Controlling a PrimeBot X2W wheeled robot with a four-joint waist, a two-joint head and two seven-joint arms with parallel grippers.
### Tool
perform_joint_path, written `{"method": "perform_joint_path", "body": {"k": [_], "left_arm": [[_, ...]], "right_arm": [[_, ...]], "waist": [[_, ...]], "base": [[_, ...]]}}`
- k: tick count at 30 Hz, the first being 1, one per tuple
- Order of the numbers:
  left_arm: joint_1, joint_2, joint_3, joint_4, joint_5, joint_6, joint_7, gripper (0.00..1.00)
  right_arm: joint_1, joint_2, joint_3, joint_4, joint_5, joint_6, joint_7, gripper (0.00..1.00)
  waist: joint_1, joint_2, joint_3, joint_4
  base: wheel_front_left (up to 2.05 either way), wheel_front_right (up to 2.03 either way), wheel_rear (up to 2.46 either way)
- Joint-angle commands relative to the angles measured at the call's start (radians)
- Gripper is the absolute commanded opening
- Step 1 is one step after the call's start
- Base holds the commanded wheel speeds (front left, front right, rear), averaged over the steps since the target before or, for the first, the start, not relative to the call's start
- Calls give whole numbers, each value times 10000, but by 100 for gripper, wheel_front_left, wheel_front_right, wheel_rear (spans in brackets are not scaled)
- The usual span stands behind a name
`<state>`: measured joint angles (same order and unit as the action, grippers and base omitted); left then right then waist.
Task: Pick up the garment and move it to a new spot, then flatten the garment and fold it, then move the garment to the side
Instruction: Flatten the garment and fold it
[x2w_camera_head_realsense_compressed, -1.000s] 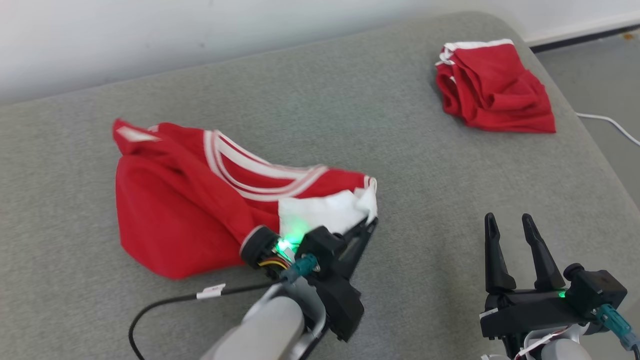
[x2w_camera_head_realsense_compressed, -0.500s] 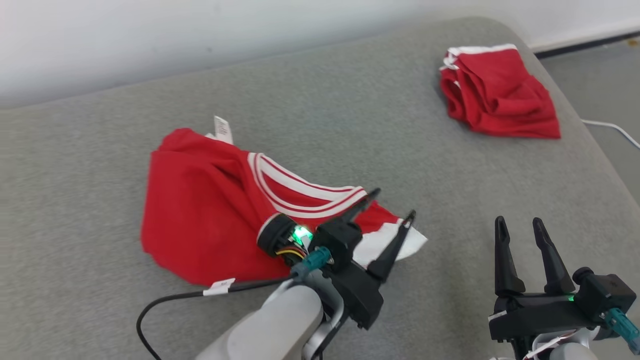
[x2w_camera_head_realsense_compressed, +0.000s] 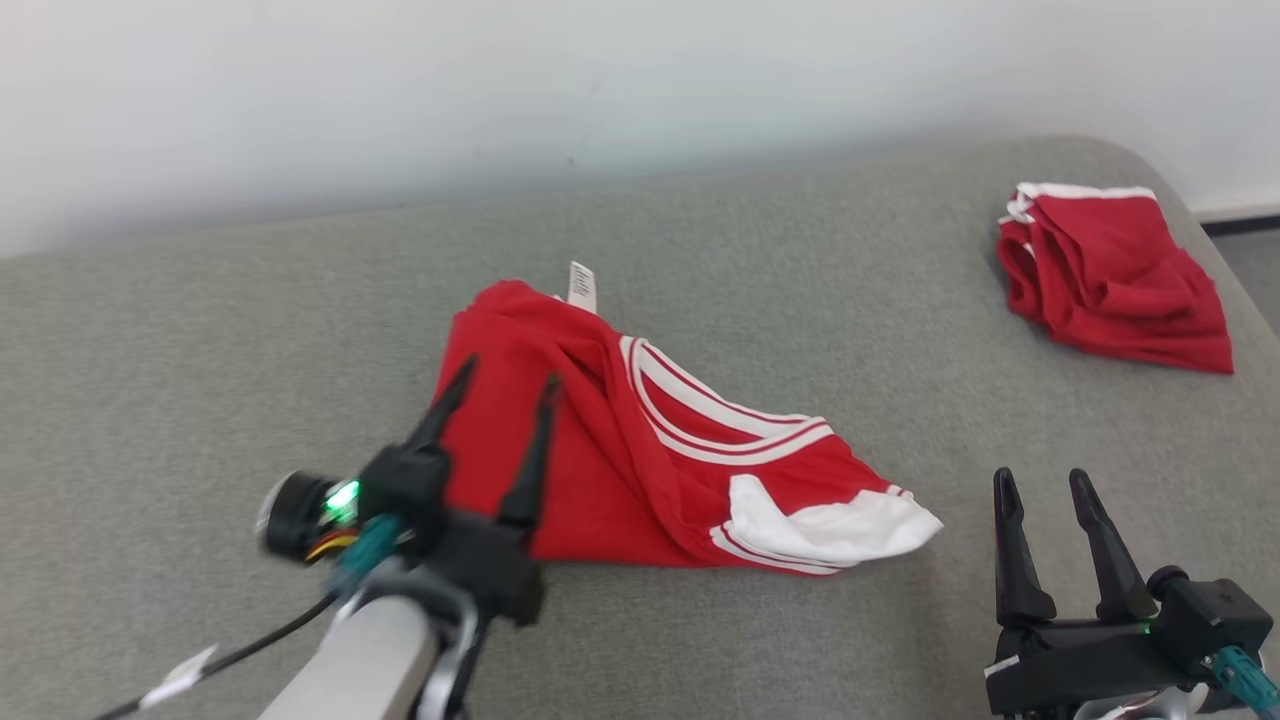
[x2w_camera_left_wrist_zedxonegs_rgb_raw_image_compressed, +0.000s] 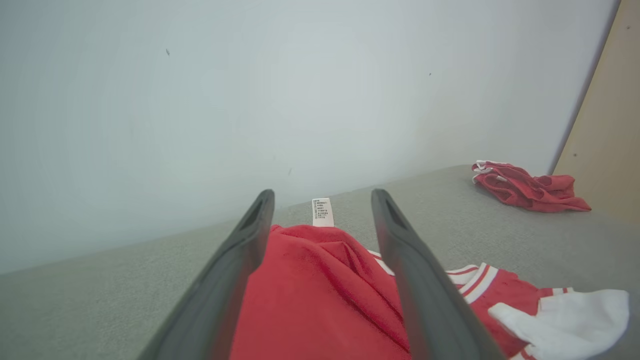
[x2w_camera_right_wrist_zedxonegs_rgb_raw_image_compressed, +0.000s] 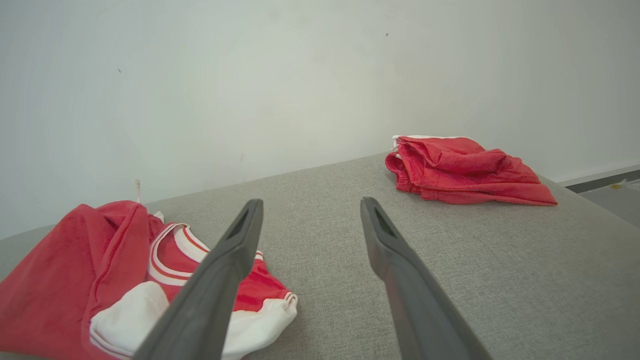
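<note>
item 1. crumpled red sleeveless jersey with white shoulder panels and striped trim (x2w_camera_head_realsense_compressed: 600, 470) (x2w_camera_left_wrist_zedxonegs_rgb_raw_image_compressed: 310, 300) (x2w_camera_right_wrist_zedxonegs_rgb_raw_image_compressed: 50, 260). lies in a loose heap on the grey fabric-covered padded surface (x2w_camera_head_realsense_compressed: 200, 330), just ahead of the left pincer and spreading off to its right. it sits ahead and to the left of the right pincer, apart from it. the red-and-white striped neck band (x2w_camera_head_realsense_compressed: 700, 410) faces up. one white shoulder panel (x2w_camera_head_realsense_compressed: 830, 520) (x2w_camera_left_wrist_zedxonegs_rgb_raw_image_compressed: 565, 315) (x2w_camera_right_wrist_zedxonegs_rgb_raw_image_compressed: 130, 310) forms the end of the heap nearest the right pincer.

item 2. small white sewn-in tag (x2w_camera_head_realsense_compressed: 581, 285) (x2w_camera_left_wrist_zedxonegs_rgb_raw_image_compressed: 322, 211) (x2w_camera_right_wrist_zedxonegs_rgb_raw_image_compressed: 137, 187). stands up at the jersey's far edge, straight beyond the left pincer's fingertips. carries several lines of fine dark print, too small to read.

item 3. left pincer (x2w_camera_head_realsense_compressed: 510, 372) (x2w_camera_left_wrist_zedxonegs_rgb_raw_image_compressed: 322, 194). two long dark fingers spread well apart with nothing between them, poised over the near left part of the jersey. whether the tips touch the cloth cannot be told. a green light (x2w_camera_head_realsense_compressed: 342, 497) glows at its base, and a black cable with a white label (x2w_camera_head_realsense_compressed: 185, 675) trails from the arm; the label is too blurred to read.

item 4. right pincer (x2w_camera_head_realsense_compressed: 1040, 476) (x2w_camera_right_wrist_zedxonegs_rgb_raw_image_compressed: 311, 201). fingers apart and empty, over bare grey fabric.

item 5. bunched plain red garment with a white edge band (x2w_camera_head_realsense_compressed: 1110, 280) (x2w_camera_left_wrist_zedxonegs_rgb_raw_image_compressed: 525, 187) (x2w_camera_right_wrist_zedxonegs_rgb_raw_image_compressed: 460, 170). lies near the far corner of the surface, well ahead and to the right of the right pincer, well apart from the jersey.

item 6. pale plain wall (x2w_camera_head_realsense_compressed: 600, 80), beyond the surface's far edge.
</note>
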<state>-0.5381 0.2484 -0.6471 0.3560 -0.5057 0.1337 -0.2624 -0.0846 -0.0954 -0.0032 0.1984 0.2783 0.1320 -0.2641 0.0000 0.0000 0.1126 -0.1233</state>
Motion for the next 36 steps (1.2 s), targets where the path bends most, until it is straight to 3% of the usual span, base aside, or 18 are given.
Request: {"method": "perform_joint_path", "body": {"k": [1,5,11,22,36], "left_arm": [[379,110,229,-246,122,89,-30,100],[1649,527,1399,-1199,502,292,-31,100],[3528,410,2946,-2120,907,330,-32,100],[5475,-516,4659,-2813,1927,-395,-33,100],[5771,-1323,5734,-2796,2774,-1251,-33,100]], "right_arm": [[107,-65,6,-19,-78,-28,1,100],[267,-105,27,-40,-69,-28,1,100],[474,-199,40,-15,-22,-28,1,100],[692,-355,130,177,39,-28,1,100],[541,-579,319,502,89,-28,2,100]], "waist": [[0,0,-341,335],[0,0,-478,450],[0,0,-665,595],[0,0,-834,931],[0,0,-847,992]], "base": [[0,0,0],[0,0,0],[0,0,0],[0,0,0],[0,0,0]]}}
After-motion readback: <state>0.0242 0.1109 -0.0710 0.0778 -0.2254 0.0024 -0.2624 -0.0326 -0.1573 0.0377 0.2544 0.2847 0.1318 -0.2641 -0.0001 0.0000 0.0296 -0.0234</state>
